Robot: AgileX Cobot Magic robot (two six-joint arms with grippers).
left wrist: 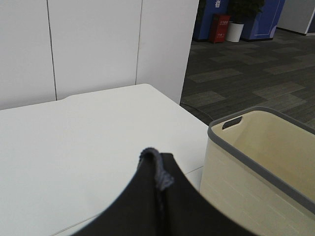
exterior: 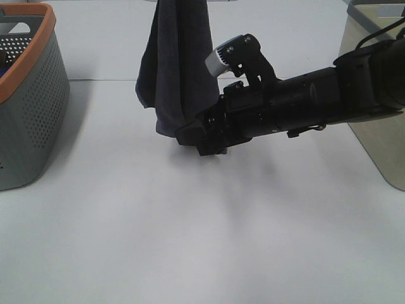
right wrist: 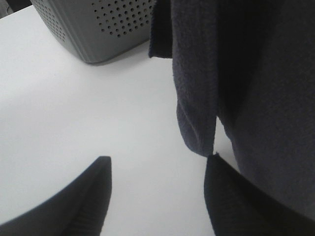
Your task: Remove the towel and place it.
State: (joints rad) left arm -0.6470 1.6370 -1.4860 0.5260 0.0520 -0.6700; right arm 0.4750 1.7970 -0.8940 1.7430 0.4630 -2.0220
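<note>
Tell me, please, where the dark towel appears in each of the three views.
Exterior high: the towel hangs from the top edge, centre.
Left wrist: only its hem, pinched in the left gripper.
Right wrist: the towel hangs by the open right gripper.
Shared: the white table, in all three.

Almost no writing can be read here. In the left wrist view, far past the edge of the white table [left wrist: 74,142], a blue panel [left wrist: 204,19] stands across the room. It has a white mark at its very top. The mark is cut off and too small to read. A red box [left wrist: 220,28] stands just beside the panel. It has tiny pale marks, too blurry to read.
</note>
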